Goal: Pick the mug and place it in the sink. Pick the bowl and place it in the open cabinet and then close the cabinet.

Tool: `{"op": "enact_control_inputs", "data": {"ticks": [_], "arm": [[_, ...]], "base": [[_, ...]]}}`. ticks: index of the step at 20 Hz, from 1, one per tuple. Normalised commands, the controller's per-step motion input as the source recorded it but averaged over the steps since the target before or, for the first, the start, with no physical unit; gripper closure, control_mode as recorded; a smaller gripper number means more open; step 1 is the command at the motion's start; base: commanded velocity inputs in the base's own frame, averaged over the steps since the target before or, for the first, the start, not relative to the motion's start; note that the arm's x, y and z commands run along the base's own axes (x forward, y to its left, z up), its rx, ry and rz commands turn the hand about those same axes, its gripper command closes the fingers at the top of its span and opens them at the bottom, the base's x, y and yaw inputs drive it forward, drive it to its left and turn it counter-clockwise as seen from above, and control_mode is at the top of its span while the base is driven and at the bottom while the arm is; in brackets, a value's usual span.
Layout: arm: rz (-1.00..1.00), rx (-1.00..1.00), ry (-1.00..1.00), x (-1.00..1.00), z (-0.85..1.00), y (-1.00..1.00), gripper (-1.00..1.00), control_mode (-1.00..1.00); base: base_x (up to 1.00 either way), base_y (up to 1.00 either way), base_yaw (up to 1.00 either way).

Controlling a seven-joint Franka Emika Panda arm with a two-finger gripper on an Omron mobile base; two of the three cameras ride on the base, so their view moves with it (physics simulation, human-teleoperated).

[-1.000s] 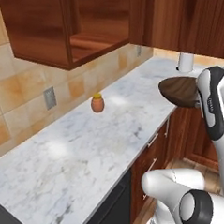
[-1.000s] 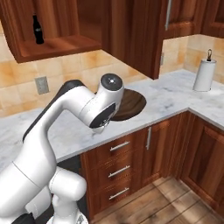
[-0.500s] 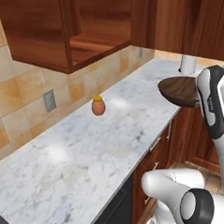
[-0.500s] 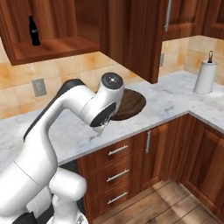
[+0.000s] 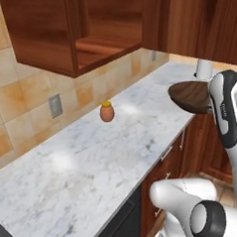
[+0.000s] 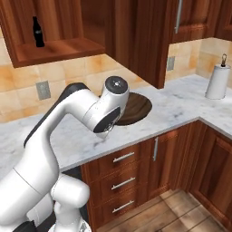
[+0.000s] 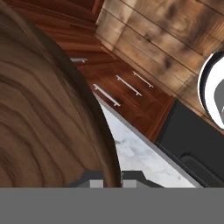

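Observation:
The dark brown wood-grain bowl point(image 5: 187, 95) hangs just above the marble counter's front edge, held level by its rim. My gripper point(image 7: 113, 181) is shut on that rim, and in the hand view the bowl point(image 7: 43, 122) covers the left side. From the right base the bowl point(image 6: 137, 109) shows behind my wrist. The open cabinet point(image 5: 102, 46) is on the wall above the counter, up and to the left of the bowl. Its shelf point(image 6: 59, 48) is bare wood and its door point(image 6: 138, 38) stands swung out. The mug and the sink are out of view.
A small orange-brown jar with a yellow lid point(image 5: 106, 112) stands on the counter point(image 5: 93, 161) near the tiled wall. A paper towel roll point(image 6: 216, 81) stands in the far corner. A dark bottle point(image 6: 38, 31) sits in the cabinet. Drawers point(image 6: 123, 157) run below the counter.
The whole picture has shifted slightly, so the cameras have moved with the base. The bowl stays in the shut gripper at about the same height.

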Motion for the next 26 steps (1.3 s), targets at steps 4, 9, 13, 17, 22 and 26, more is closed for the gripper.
{"op": "enact_control_inputs", "data": {"ticks": [4, 9, 13, 17, 22, 26], "arm": [[0.00, 0.00, 0.00, 0.00, 0.00, 0.00, 1.00, 1.00], [0.00, 0.00, 0.00, 0.00, 0.00, 0.00, 1.00, 1.00], [0.00, 0.00, 0.00, 0.00, 0.00, 0.00, 1.00, 1.00], [0.00, 0.00, 0.00, 0.00, 0.00, 0.00, 1.00, 1.00], [0.00, 0.00, 0.00, 0.00, 0.00, 0.00, 1.00, 1.00], [0.00, 0.00, 0.00, 0.00, 0.00, 0.00, 1.00, 1.00]], "base": [[0.46, 0.68, 0.32], [0.34, 0.94, 0.30], [0.03, 0.73, 0.30], [0.09, 0.52, 0.32], [0.02, 0.35, 0.28], [0.02, 0.48, 0.25]]}}
